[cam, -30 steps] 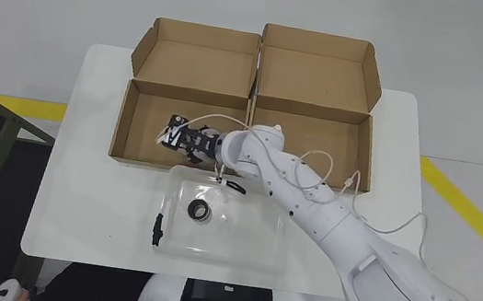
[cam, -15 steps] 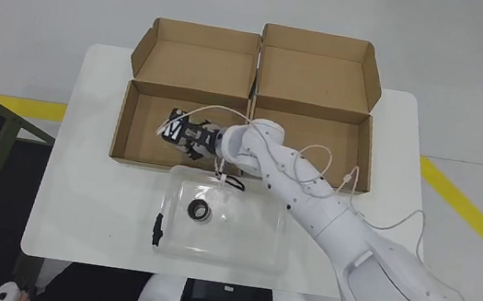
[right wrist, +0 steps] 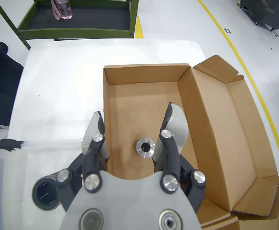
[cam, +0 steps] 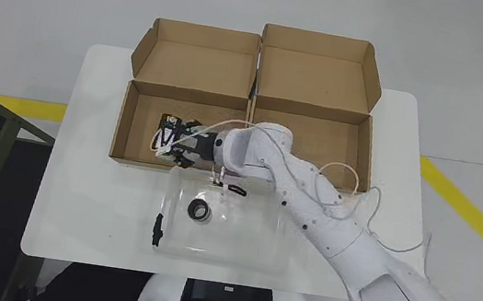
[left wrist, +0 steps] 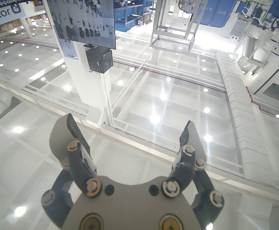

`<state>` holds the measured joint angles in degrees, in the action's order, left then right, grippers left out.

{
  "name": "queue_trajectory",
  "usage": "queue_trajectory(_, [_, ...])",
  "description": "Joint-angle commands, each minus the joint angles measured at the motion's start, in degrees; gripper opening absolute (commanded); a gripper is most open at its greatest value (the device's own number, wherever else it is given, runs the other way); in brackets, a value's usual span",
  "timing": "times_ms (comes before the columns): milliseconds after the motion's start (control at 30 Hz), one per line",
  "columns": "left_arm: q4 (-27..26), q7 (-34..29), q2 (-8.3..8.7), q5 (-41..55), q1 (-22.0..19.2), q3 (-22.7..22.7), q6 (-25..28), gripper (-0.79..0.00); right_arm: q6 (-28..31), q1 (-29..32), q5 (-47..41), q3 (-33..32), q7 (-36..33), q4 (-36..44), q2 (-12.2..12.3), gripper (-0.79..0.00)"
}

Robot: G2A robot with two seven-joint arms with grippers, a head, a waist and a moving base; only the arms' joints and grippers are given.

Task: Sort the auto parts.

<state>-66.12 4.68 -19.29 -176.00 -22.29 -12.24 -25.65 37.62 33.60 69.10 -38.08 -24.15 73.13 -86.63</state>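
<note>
Above the box (right wrist: 135,95), right tool (right wrist: 134,109) stands wide open.

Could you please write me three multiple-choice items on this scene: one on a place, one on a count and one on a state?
1. Where does the silver ring by the right gripper lie?
A. on a folded-out flap
B. on the floor of a cardboard box
C. clamped between the fingers

2. How many cardboard boxes stand on the table?
A. one
B. two
C. four

3. How does the right gripper stand?
A. open
B. shut on the ring
C. shut on nothing

Answers:
1 B: the ring rests on the brown box floor.
2 B: two open boxes stand side by side.
3 A: its fingers are spread wide, with the ring on the floor between them.
</note>
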Motion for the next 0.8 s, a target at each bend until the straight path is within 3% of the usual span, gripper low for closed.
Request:
queue_trajectory(0, [0.0,0.0,0.0,0.0,0.0,0.0,0.0,0.0,1.46,2.89,0.76,-2.13,-1.54,4.97,1.26,-0.289])
queue_trajectory(200, [0.0,0.0,0.0,0.0,0.0,0.0,0.0,0.0,7.21,12.77,2.79,-8.49,-5.86,19.06,4.91,-0.24])
queue_trajectory(400, [0.0,0.0,0.0,0.0,0.0,0.0,0.0,0.0,12.79,21.83,4.99,-13.57,-7.46,27.7,7.74,-0.215])
queue_trajectory(767, [0.0,0.0,0.0,0.0,0.0,0.0,0.0,0.0,17.2,31.11,13.95,-16.06,-2.94,32.03,10.5,-0.212])
